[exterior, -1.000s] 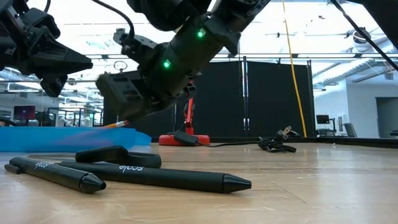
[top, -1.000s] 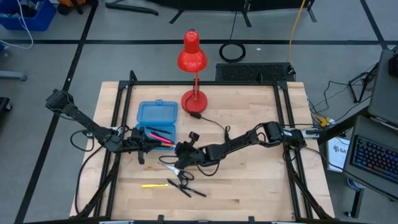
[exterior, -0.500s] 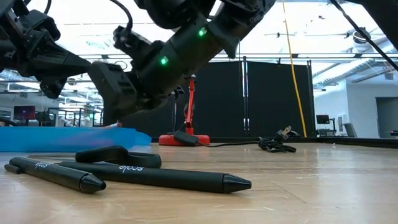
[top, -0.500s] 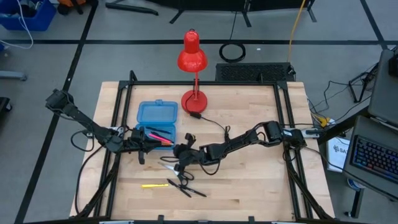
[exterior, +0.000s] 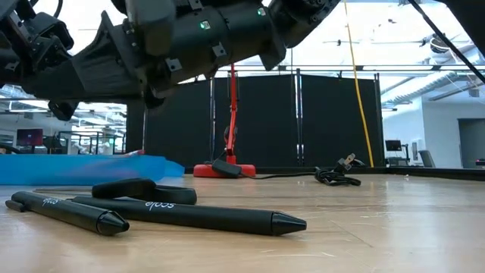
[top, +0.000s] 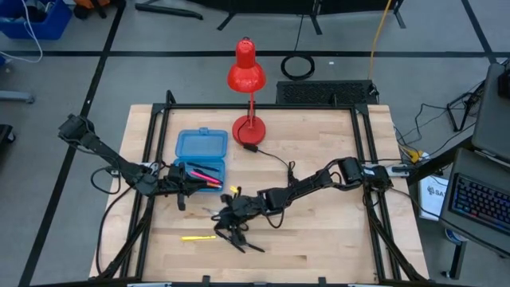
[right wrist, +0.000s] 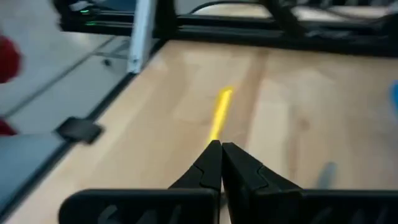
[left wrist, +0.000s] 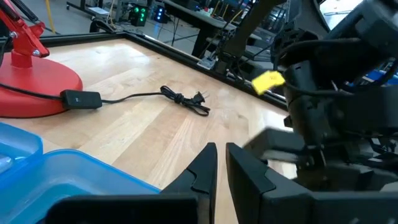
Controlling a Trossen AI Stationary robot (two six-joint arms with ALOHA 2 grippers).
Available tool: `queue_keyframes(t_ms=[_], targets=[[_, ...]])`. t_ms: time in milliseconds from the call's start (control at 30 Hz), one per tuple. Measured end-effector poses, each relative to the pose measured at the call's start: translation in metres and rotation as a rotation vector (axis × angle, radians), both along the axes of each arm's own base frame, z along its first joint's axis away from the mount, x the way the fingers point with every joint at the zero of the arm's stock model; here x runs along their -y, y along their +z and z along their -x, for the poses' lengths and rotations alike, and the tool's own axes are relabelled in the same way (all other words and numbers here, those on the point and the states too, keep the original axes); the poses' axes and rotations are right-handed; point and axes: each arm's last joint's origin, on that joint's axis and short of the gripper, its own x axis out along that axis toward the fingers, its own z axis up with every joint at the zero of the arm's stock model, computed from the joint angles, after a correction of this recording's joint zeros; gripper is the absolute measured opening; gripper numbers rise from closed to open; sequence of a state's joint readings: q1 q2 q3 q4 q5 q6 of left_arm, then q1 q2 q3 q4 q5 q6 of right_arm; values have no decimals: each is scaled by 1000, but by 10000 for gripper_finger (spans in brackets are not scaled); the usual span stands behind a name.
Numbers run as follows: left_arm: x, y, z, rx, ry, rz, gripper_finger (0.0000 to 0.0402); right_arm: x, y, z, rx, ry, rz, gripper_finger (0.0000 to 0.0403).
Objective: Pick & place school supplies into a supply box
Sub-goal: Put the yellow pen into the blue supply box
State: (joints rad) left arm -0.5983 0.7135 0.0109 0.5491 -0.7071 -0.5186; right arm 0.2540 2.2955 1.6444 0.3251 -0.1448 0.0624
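The right claw (top: 232, 215), fingers together on nothing, is held just above the pens (top: 239, 241), with the yellow pencil (top: 198, 237) ahead on the surface; light, stiff and apparently slick, it is best pinched mid-shaft, while the left claw (top: 185, 186), nearly closed, waits beside the box (top: 201, 147).

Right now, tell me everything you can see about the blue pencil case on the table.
The blue pencil case is a translucent blue plastic box, rectangular with rounded corners. It lies open and flat on the wooden table, beside the red lamp base. Pink and orange pencils lie in its near half. The left end effector is right at that near edge with its fingers close together; whether it touches the case is unclear.
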Motion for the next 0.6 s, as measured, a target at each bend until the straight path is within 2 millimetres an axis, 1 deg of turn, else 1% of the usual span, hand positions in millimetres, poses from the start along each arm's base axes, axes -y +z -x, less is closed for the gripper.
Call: queue_keyframes(t_ms=[100,267,367,467,533,600], targets=[[0,0,0,0,1,0,37,-8,0,2,-9,66,-41,0],[0,0,0,0,1,0,37,-28,-7,9,-12,68,-32,0],[0,0,0,0,1,-4,37,-36,-10,13,8,73,-31,0],[0,0,0,1,12,-7,37,-38,-8,13,25,43,-31,0],[-1,0,0,2,24,-10,37,-37,-11,11,44,-2,-46,0],[-1,0,0,2,28,-10,37,-34,-14,8,56,-10,-72,0]])
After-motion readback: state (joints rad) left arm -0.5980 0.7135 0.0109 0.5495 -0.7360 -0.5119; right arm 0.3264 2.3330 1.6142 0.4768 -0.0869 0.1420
